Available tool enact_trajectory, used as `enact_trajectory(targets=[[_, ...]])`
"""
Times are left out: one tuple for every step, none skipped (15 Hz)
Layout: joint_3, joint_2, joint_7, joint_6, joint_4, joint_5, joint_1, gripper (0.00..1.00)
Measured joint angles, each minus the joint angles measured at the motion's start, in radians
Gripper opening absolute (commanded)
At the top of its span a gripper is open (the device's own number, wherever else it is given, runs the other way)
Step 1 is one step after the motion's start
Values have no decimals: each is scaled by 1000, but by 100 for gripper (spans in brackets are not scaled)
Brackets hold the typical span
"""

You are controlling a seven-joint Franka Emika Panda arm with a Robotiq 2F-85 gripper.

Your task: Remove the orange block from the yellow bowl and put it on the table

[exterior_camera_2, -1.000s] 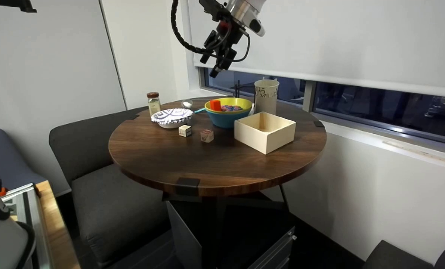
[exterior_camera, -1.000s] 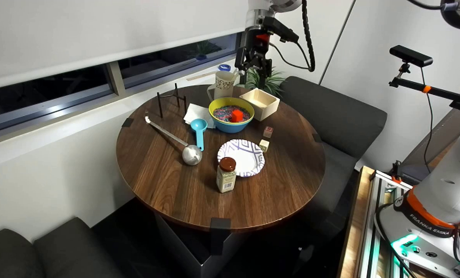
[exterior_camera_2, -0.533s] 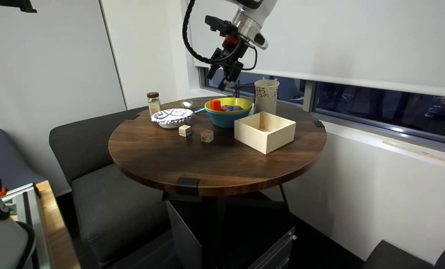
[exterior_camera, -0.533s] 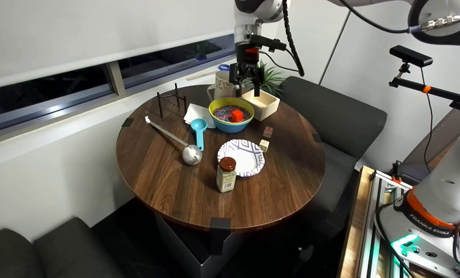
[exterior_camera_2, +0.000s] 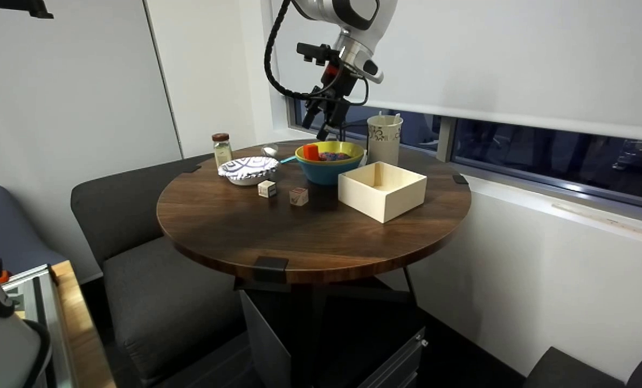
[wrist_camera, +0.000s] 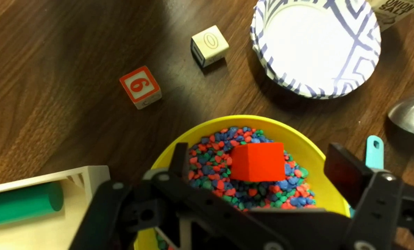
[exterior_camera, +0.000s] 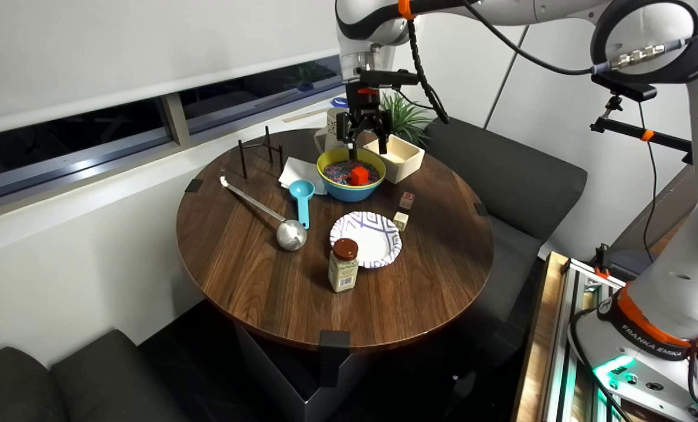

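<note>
Counted one orange block (wrist_camera: pixel 257 162), one yellow bowl (wrist_camera: pixel 307 158) stacked in one blue bowl (exterior_camera_2: pixel 326 173), a red-bordered cube (wrist_camera: pixel 140 86) plus a pale cube (wrist_camera: pixel 209 47) (so two of those), one dish (wrist_camera: pixel 313 48), one ladle (exterior_camera: pixel 291 235), one jar (exterior_camera: pixel 343 272) and one wooden box (exterior_camera_2: pixel 404 198) on the surface (exterior_camera_2: pixel 223 231). Spotted the block inside the yellow bowl, toward 12 o'clock in the wrist view: super vivid orange-red, flat-faced, chunky, resting on pebbly red, blue and green gravel (wrist_camera: pixel 210 158). Taking that bowl as the clock, would put the dish at 1, the box at 9. Got a crimped rim on the dish, streaky dark grain on the surface. Can see the end effector (exterior_camera: pixel 367 150) above the bowl with fingers (wrist_camera: pixel 346 172) spread well apart, at 9 and 3 o'clock from the block.
</note>
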State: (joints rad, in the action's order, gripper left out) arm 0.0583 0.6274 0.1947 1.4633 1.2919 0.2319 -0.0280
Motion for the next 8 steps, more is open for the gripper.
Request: enact_trajectory(targets=[[0,10,16,-1,-9,-12,6,100],[0,20,28,-1,-17,-23,12,100],[0,30,38,-1,-24,-29,16,100],[0,40,42,-1,-32,-30,19,100],[-1,49,44,-1,-39,-30,21,100],[-2,57,44,-1,-44,-30,21,100],[-4,65,44,-1,-51,-30,21,100],[-6,73,44,-2,-59,-30,21,100]])
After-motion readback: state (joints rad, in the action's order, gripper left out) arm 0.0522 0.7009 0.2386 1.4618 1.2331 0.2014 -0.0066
